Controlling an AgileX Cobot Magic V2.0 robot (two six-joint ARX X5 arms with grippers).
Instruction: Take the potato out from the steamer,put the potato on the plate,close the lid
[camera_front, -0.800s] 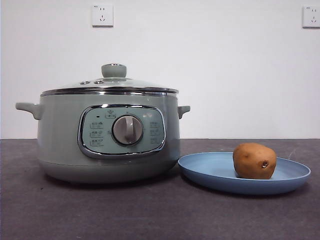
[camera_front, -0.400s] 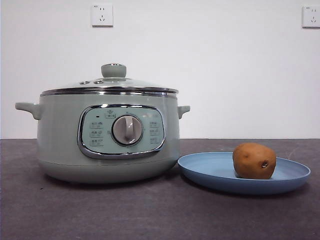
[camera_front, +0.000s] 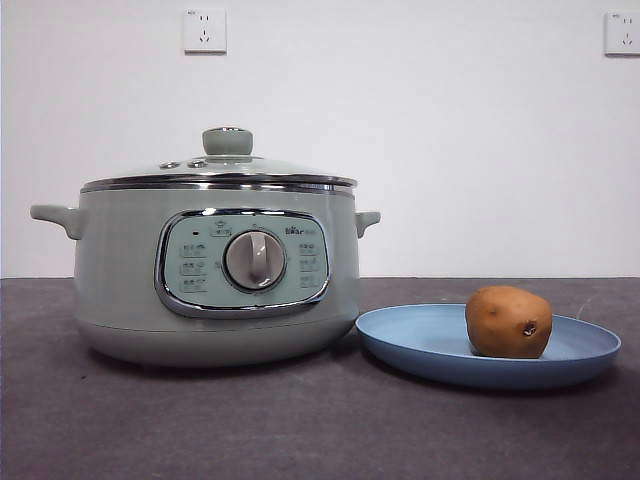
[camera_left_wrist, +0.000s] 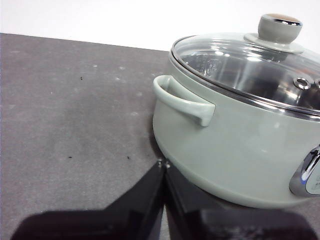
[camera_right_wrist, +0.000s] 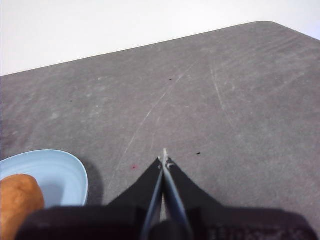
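Potato (camera_front: 508, 321) sits on the light-blue plate (camera_front: 420, 340), just right of the steamer (camera_front: 215, 275); glass lid (camera_front: 220, 170) on. Nothing on the table moved over the last sec, so task looks done. Left gripper (camera_left_wrist: 164, 166) & right gripper (camera_right_wrist: 164, 161) both pinched together, empty, off to the sides.

A staged test bench rather than a lived-in kitchen: a bare grey tabletop (camera_front: 300, 430) against a plain white wall (camera_front: 450, 150), with power sockets (camera_front: 204, 31) at eleven and one o'clock.
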